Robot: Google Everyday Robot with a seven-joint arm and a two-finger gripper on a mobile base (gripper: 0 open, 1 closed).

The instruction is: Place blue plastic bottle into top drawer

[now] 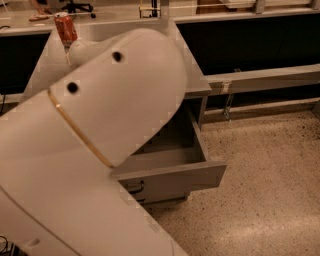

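Observation:
The top drawer (172, 181) is pulled open under the grey counter (194, 80), and the part of its grey inside (175, 137) that shows is bare. My arm's big white link (115, 105) fills the left and middle of the camera view. It hides the gripper and most of the counter and drawer. The blue plastic bottle does not show. A red soda can (65, 29) stands upright at the counter's far left.
Speckled floor (265, 180) lies to the right of the drawer. A low grey rail (265, 77) runs along the dark wall on the right. Chair legs (75, 7) show beyond the counter at the top.

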